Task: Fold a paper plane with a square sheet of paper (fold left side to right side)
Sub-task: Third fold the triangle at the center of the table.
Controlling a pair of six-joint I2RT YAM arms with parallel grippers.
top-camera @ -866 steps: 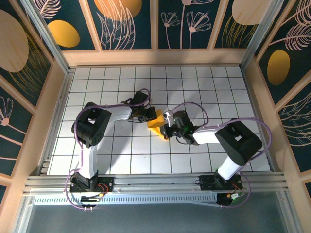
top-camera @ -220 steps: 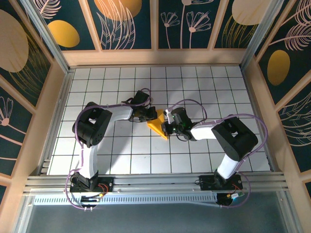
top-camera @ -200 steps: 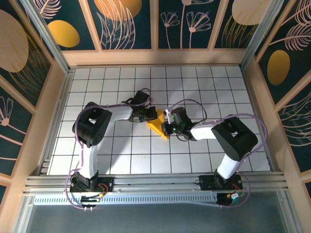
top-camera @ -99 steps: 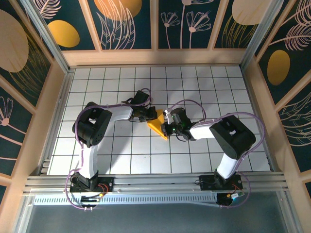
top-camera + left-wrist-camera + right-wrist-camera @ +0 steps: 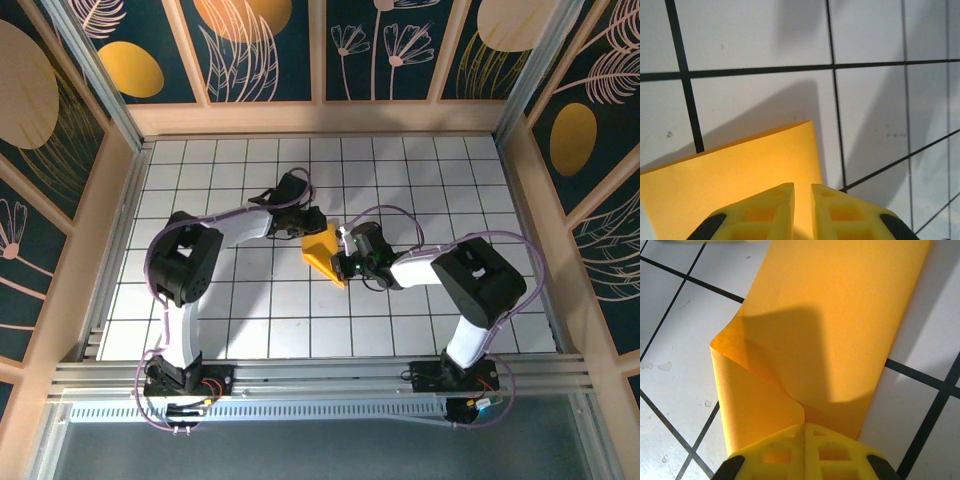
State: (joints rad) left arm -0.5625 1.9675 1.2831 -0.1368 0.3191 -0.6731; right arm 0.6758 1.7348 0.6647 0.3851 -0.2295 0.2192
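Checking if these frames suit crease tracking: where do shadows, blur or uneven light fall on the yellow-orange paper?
Top external: sharp and evenly lit, the paper small, soft shadows on the tiles. Left wrist: paper bright, a grey shadow on the tiles beyond it, left gripper slightly soft. Right wrist: a dark blocky shadow crosses the paper's middle; right gripper fairly sharp at the bottom edge.

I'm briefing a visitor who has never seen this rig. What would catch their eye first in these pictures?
The bright yellow-orange sheet of paper, folded at the middle of the white grid table, with both arms bent in on it. The right gripper is shut on a curled fold of it, while the left gripper hangs with tips nearly together over its corner.
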